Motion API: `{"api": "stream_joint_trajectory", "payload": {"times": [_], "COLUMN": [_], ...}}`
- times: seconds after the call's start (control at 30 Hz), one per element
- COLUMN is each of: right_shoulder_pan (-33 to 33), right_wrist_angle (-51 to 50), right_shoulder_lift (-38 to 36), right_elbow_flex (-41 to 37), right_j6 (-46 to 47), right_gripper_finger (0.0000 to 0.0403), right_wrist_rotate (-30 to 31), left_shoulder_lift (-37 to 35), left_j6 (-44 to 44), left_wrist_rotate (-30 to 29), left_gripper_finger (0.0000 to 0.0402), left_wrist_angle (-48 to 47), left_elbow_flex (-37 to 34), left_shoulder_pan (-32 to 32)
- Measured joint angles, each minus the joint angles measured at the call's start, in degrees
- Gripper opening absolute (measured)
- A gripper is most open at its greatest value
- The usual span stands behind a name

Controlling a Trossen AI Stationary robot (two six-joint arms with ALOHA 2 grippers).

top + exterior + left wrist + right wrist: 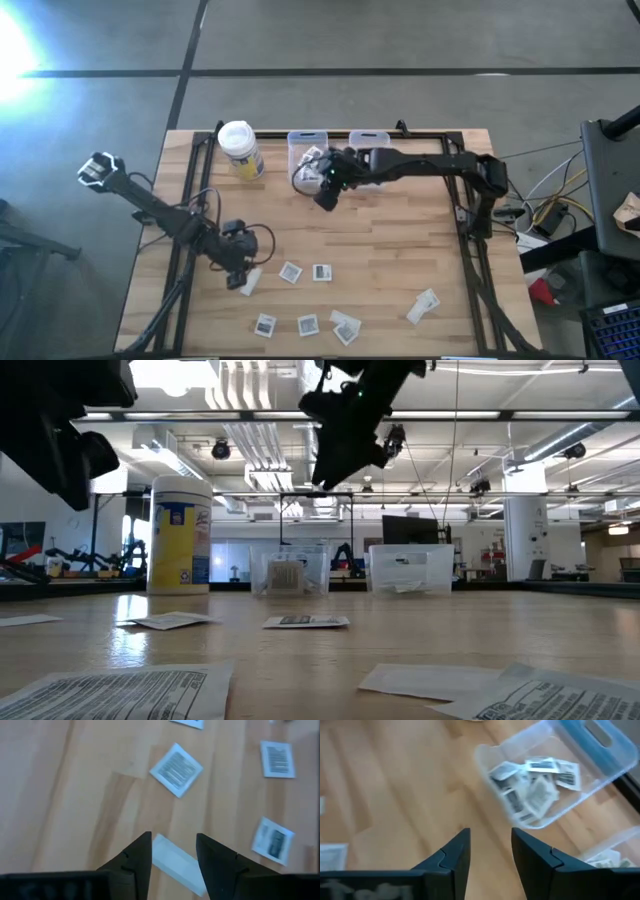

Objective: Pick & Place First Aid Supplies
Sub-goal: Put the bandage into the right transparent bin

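Several flat white first aid packets lie on the wooden table near its front: square ones (290, 272) (321, 272) (308, 324) and a strip pair (423, 305). My left gripper (172, 852) hovers open at the front left, its fingers either side of a narrow white strip packet (176, 865) that lies flat on the wood beyond them. My right gripper (490, 845) hangs open with nothing between its fingers, just in front of the left clear bin (545, 817), which holds several packets (532, 782).
A yellow container with a white lid (240, 150) stands at the far left, beside the two clear bins (306, 150) (370, 140) along the far edge. The black frame rails (470, 230) run along the table's sides. Bare wood lies in the middle (390, 240).
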Motion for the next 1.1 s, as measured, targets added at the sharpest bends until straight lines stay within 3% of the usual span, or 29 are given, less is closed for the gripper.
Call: {"api": "stream_joint_trajectory", "payload": {"times": [0.47, 1.1], "right_shoulder_pan": [8.07, 13.37], "right_wrist_angle": [-1.47, -3.83], "right_shoulder_lift": [-2.16, -2.09], "right_elbow_flex": [-0.04, -0.05], "right_j6": [0.41, 6.65], "right_gripper_finger": [0.0113, 0.0085], "right_wrist_rotate": [0.14, 0.11], "left_shoulder_lift": [3.37, 13.26], "left_j6": [-18.48, -34.32], "left_wrist_rotate": [4.60, 4.80], "left_gripper_finger": [0.0128, 0.0130], "left_wrist_angle": [-3.28, -0.96], "left_elbow_flex": [0.28, 0.22], "left_shoulder_pan": [-7.69, -8.70]}}
